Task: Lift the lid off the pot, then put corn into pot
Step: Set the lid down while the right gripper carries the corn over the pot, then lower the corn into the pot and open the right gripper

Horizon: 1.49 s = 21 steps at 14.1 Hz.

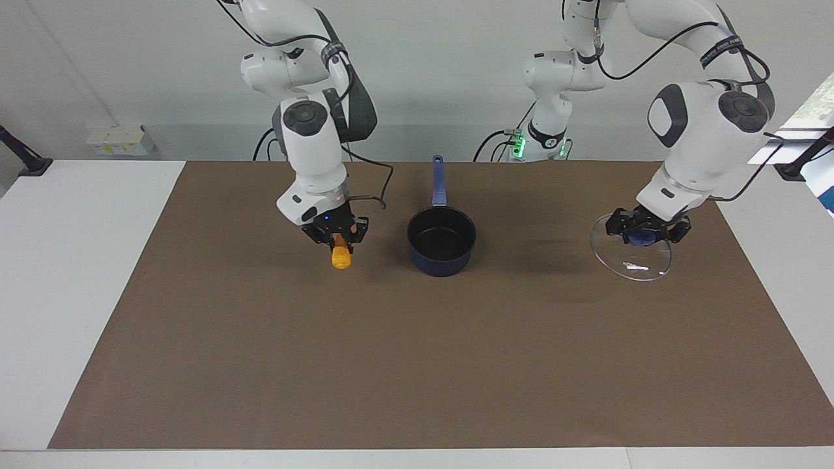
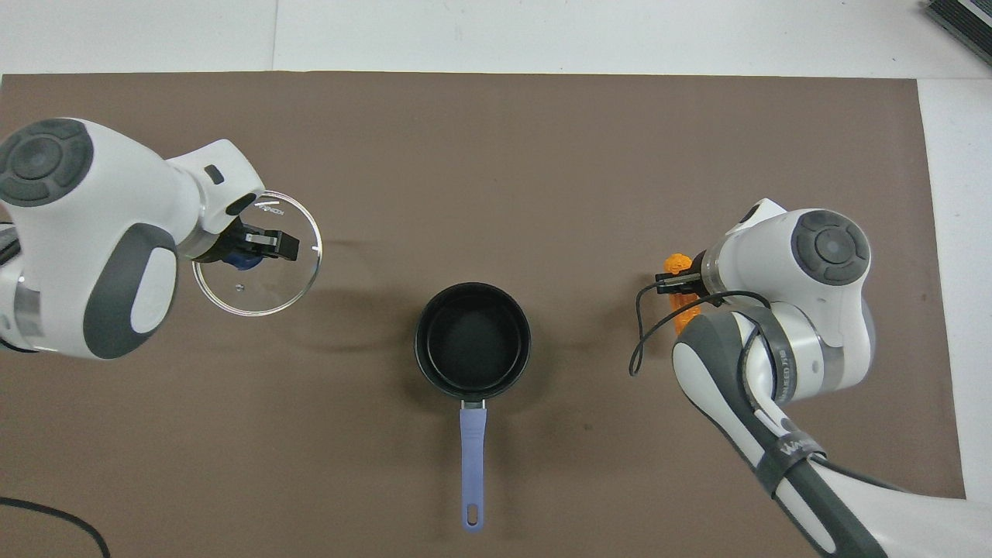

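While the pot (image 1: 441,242) stands open mid-mat, handle toward twelve o'clock, the facing view shows the right gripper (image 1: 339,237) at its nine o'clock, clamped on the corn (image 1: 341,256), seemingly off the mat. At three o'clock, the left gripper (image 1: 645,231) grips the lid (image 1: 631,254) by its knob, tilted.

From overhead, sides reverse: the lid (image 2: 256,263) at ten o'clock of the pot (image 2: 473,341), the corn (image 2: 682,291) mostly hidden.

This is a robot lab, not a real kitchen. Two big white robot arms (image 1: 313,137) stand at a plain white bench (image 1: 78,273) with a brown mat (image 1: 417,365) on it, by a bare white wall (image 1: 443,58). Black cables (image 1: 374,179) hang from the arms, and green lights (image 1: 518,144) glow at one base.
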{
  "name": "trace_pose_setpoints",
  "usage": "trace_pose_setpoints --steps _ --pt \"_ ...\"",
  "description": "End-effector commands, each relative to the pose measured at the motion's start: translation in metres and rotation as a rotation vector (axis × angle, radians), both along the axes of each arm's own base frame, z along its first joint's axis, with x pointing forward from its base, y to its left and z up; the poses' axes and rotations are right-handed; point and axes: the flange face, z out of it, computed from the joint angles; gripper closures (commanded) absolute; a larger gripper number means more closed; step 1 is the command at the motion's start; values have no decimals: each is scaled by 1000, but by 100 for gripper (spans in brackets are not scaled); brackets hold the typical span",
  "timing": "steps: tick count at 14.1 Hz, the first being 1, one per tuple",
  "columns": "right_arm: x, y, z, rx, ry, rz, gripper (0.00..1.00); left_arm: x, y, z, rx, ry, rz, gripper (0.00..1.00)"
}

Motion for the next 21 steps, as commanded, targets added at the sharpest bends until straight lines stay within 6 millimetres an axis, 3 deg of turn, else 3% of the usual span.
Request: trace_pose_setpoints --steps 1,5,7,9,13,17,21 --pt "-3 35 9 92 11 -107 65 -16 19 2 -13 27 -20 100" --pt "-28 89 18 187 35 -149 65 -45 36 -33 -18 90 14 100" --pt "-44 116 11 188 52 -136 65 -52 54 -53 -20 96 38 100" --pt "-43 119 -4 191 44 -142 65 -60 71 -88 -20 68 17 100" --pt "-55 133 -30 168 76 -118 64 -72 72 -138 -13 37 16 99" --pt "-64 144 -50 163 77 -101 57 -73 69 -148 -11 29 18 72" --pt "-60 152 -69 169 62 -96 50 -76 62 -151 -12 37 9 68"
